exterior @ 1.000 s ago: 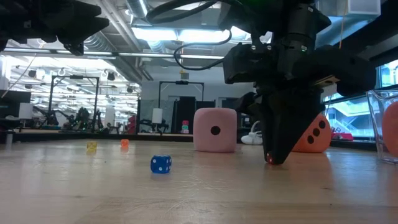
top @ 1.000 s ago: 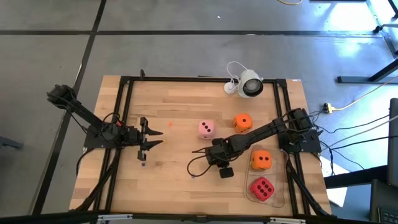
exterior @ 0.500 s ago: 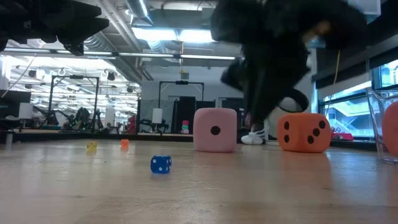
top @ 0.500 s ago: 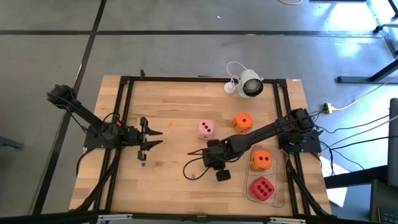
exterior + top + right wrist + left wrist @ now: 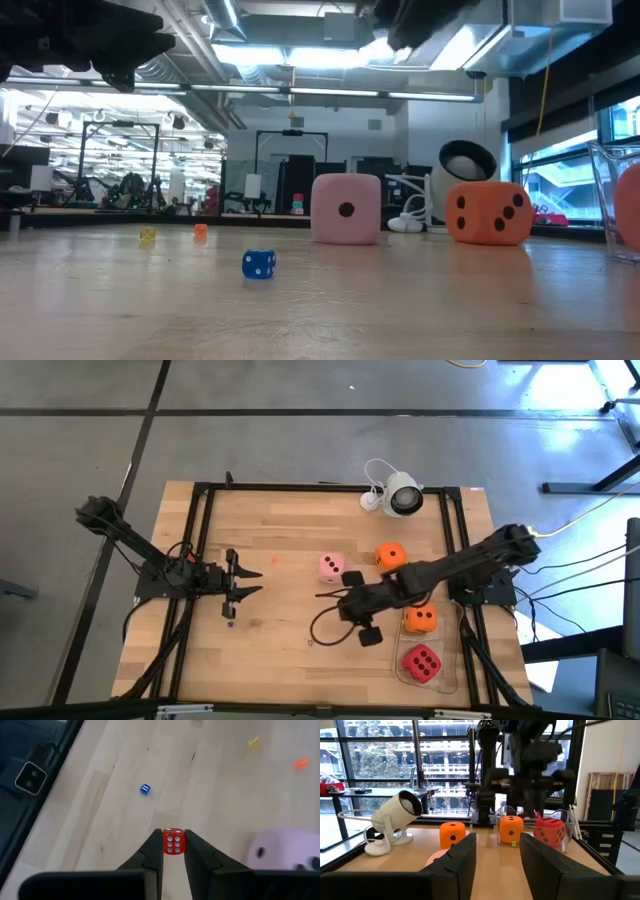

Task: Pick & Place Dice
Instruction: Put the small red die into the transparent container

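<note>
We've got the right gripper point(image 5: 173, 851) lifted over the middle of the wooden table point(image 5: 280, 530), jaws clamped on a tiny red die with white pips point(image 5: 173, 841), held up so it can travel, we reckon. Big foam dice sit around: pale pink cube point(image 5: 333, 567) and orange cube point(image 5: 390, 556) mid-table, another orange cube point(image 5: 419, 619) and a red cube point(image 5: 421, 662) in the clear tray point(image 5: 452, 682) near right (likely the drop spot). A small blue die point(image 5: 258, 263) waits nearby. The left gripper point(image 5: 243, 588) idles at left, jaws apart and empty.
</note>
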You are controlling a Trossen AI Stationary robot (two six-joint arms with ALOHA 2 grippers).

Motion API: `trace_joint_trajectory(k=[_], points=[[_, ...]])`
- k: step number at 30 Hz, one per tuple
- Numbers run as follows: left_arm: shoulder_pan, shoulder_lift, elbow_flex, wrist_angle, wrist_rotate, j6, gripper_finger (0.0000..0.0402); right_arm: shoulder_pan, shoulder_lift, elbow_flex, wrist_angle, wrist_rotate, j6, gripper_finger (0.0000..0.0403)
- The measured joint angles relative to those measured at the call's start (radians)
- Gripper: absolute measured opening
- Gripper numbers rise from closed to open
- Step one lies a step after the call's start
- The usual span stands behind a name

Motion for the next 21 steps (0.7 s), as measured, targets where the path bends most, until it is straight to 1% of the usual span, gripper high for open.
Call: trace_joint_trajectory(k=[5, 9, 14, 21], points=[[0.0, 0.0, 0.0, 0.005, 0.0, -0.008, 0.0143, 0.012, -0.065, 0.0, -0.023, 0.007, -0.034, 0.0051], [0.0, 0.0, 0.0, 0.006, 0.0, -0.011, 0.0143, 0.015, -0.111, 0.0, -0.095, 0.005, -0.018, 0.0051], [0.0, 0.0, 0.0, 0.006, 0.0, -0.011, 0.0143, 0.015, -0.169, 0.0, -0.232, 0.012, 0.057, 0.0051], [0.0, 0.0, 0.0, 0.006, 0.0, -0.018, 0.0143, 0.022, -0.253, 0.0, -0.477, 0.004, 0.266, 0.0051]])
